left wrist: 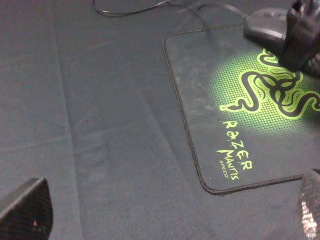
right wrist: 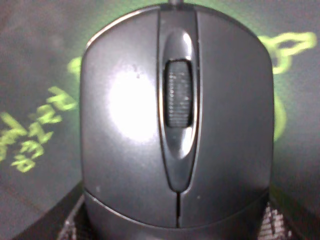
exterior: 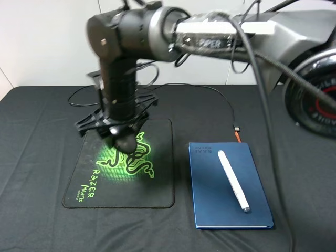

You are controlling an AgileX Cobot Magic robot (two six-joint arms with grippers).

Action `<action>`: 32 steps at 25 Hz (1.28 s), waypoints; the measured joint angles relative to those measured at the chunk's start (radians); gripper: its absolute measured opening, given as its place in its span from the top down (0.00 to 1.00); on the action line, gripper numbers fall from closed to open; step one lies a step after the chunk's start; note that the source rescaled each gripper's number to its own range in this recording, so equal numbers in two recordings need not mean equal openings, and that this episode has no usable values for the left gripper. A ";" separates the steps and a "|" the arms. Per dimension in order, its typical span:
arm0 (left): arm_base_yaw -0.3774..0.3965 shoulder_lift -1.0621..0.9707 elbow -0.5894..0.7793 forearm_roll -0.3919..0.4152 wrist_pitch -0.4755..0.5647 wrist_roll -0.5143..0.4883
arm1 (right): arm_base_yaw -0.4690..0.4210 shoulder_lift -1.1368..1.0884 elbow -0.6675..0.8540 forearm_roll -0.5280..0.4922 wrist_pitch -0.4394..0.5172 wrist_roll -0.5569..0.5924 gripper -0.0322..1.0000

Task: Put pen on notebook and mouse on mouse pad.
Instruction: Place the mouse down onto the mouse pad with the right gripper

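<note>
The black mouse (exterior: 126,143) is over the green logo of the black mouse pad (exterior: 157,184), with my right gripper (exterior: 123,135) shut on it from above. It fills the right wrist view as the mouse (right wrist: 175,120), textured fingertips (right wrist: 77,222) at its sides. It is held clear of the pad. The white pen (exterior: 232,181) lies diagonally on the blue notebook (exterior: 210,205), right of the pad. My left gripper (left wrist: 167,212) hangs open over bare cloth beside the mouse pad (left wrist: 200,100), apart from the mouse (left wrist: 265,26).
The mouse cable (exterior: 220,97) loops behind the pad to an orange-tipped plug (exterior: 237,135) just above the notebook. A black cloth (exterior: 37,157) covers the table. The right arm's body (exterior: 210,31) spans the back of the scene.
</note>
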 joint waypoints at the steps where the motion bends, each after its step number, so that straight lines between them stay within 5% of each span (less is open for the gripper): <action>1: 0.000 0.000 0.000 0.000 0.000 0.000 | 0.015 0.008 0.000 0.000 -0.007 0.000 0.43; 10: 0.000 0.000 0.000 0.000 0.000 0.000 | 0.060 0.080 0.000 -0.032 -0.094 0.008 0.43; 16: 0.000 0.000 0.000 0.000 0.000 0.000 | 0.060 0.121 0.000 -0.132 -0.098 0.010 0.43; 28: 0.000 0.000 0.000 0.000 0.000 0.000 | 0.060 0.124 0.000 -0.136 -0.097 -0.005 0.42; 32: 0.000 0.000 0.000 0.000 0.000 0.000 | 0.060 0.124 0.000 -0.135 -0.093 -0.006 0.08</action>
